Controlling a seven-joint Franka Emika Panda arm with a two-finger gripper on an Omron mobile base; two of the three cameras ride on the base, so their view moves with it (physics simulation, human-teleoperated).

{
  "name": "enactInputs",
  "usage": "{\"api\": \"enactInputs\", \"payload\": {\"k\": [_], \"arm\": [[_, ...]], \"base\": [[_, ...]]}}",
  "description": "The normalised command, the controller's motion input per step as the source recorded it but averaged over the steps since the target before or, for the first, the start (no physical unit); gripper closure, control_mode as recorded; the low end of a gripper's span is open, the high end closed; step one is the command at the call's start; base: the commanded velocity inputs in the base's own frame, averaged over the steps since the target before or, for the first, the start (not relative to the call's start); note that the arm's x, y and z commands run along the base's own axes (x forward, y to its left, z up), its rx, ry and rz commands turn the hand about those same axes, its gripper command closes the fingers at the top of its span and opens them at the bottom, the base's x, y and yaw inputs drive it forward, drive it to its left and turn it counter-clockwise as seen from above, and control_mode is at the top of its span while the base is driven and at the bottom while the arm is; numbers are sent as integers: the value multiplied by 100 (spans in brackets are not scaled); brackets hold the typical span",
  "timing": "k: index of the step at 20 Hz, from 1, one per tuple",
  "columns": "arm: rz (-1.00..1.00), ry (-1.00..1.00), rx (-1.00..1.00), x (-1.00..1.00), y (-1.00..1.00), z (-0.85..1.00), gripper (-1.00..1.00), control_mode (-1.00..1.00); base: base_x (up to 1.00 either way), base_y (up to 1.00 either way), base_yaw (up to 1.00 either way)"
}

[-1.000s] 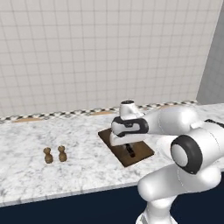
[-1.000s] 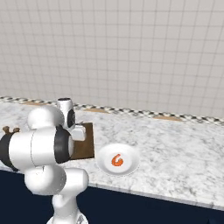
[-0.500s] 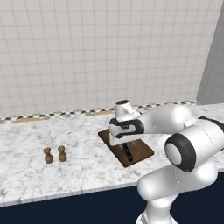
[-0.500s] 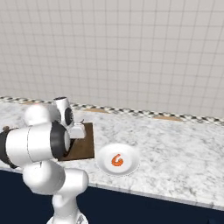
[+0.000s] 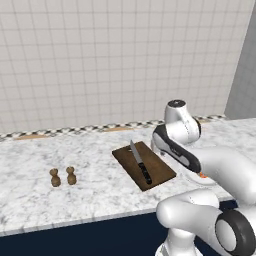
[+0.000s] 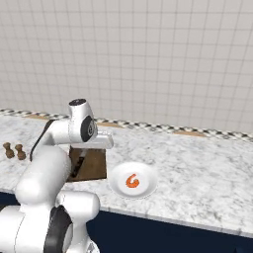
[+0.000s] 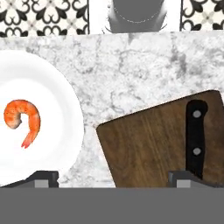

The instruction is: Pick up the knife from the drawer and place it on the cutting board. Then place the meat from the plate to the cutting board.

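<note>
Fingers (image 7: 46, 179) spread wide above cutting board (image 7: 148, 144) and plate (image 7: 65, 131)

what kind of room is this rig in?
A simulated kitchen, by the look of it: marble-pattern counter under a tiled wall, with a cutting board bearing a knife, and a plate of meat.

The cutting board (image 7: 153, 144) looks like dark, matt wood with visible grain. The knife (image 5: 139, 163) has a smooth metallic blade and a black riveted handle. The plate (image 7: 52, 131) is smooth, glossy white. The counter (image 7: 131, 74) resembles polished grey-veined marble.
</note>
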Motion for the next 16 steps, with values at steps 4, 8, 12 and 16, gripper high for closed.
{"api": "enactInputs", "payload": {"k": [4, 8, 12, 16], "arm": [[-8, -7, 0, -70, -100, 1, -100, -100], [-8, 0, 4, -62, -100, -31, -100, -100], [0, 0, 1, -12, -93, -37, -100, -100], [0, 0, 0, 27, -32, -17, -100, -100]], "base": [[0, 0, 0], [0, 0, 0], [0, 0, 0], [0, 0, 0]]}}
